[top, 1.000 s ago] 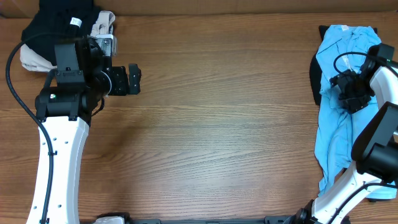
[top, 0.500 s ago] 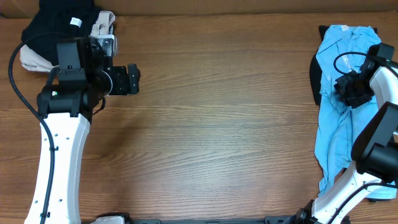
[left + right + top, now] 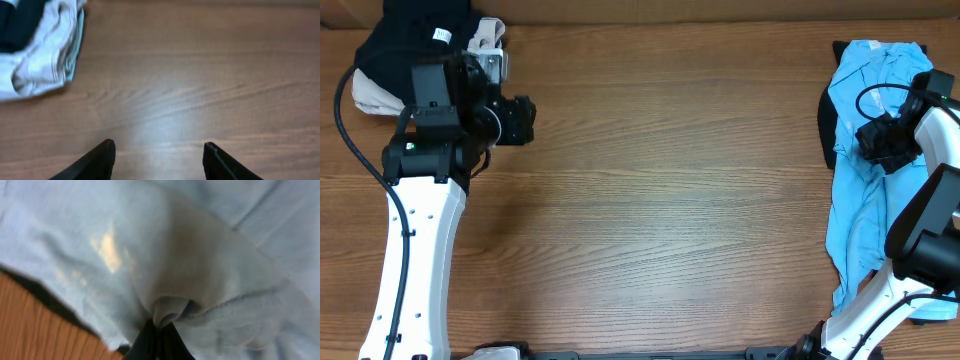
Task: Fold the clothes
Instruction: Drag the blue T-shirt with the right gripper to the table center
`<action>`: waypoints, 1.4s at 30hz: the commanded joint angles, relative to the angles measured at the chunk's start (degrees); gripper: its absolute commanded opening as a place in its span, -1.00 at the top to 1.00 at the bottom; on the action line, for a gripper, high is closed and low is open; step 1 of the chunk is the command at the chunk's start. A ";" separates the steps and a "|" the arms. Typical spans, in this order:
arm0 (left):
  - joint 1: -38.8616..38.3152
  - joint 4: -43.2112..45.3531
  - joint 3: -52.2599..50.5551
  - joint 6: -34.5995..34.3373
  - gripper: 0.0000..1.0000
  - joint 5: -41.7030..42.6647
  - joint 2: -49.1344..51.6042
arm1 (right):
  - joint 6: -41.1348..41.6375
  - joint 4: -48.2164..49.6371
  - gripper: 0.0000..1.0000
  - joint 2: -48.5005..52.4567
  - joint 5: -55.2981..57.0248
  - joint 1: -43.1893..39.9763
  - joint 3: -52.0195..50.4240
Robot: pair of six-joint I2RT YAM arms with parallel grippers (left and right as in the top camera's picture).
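The left gripper (image 3: 159, 148): jaws narrower than a second ago, a gap remaining, only bare desk (image 3: 210, 75) between them. Seen from overhead it has moved slightly toward the back edge, away from the desk's middle.

The right gripper (image 3: 159, 332): jaws apart a second ago, now closed together, with a fold of the light-blue T-shirt (image 3: 210, 250) pinched at the tips. Cloth just ahead of the tips has bunched up. It has stayed in about the same place.

Pale garment (image 3: 42, 55) top left on wooden table (image 3: 200, 75), left gripper (image 3: 159, 156) jaws apart below
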 commanded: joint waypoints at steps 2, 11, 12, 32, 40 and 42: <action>0.37 1.62 5.05 -0.20 -0.01 -0.13 -0.26 | -7.32 -1.62 0.92 -3.96 -12.22 0.68 4.31; 0.39 -1.20 16.44 -0.20 0.14 -10.71 -0.26 | -13.07 -8.28 0.92 -13.99 -21.81 12.68 10.25; 0.42 -1.49 16.81 -0.17 0.13 -12.79 -0.26 | -13.03 -8.26 0.92 -14.62 -22.38 15.54 10.64; 11.39 -7.23 16.61 0.04 0.02 -26.73 0.42 | -5.25 -2.05 0.45 -14.10 -11.80 74.60 11.06; 11.52 -7.34 16.59 0.28 -0.08 -15.34 0.98 | -5.25 -9.09 -0.17 -16.26 -9.62 62.58 11.08; 11.06 -7.34 16.55 1.44 -0.15 -8.44 1.90 | -5.25 -11.02 -0.23 -16.41 -8.04 57.46 11.08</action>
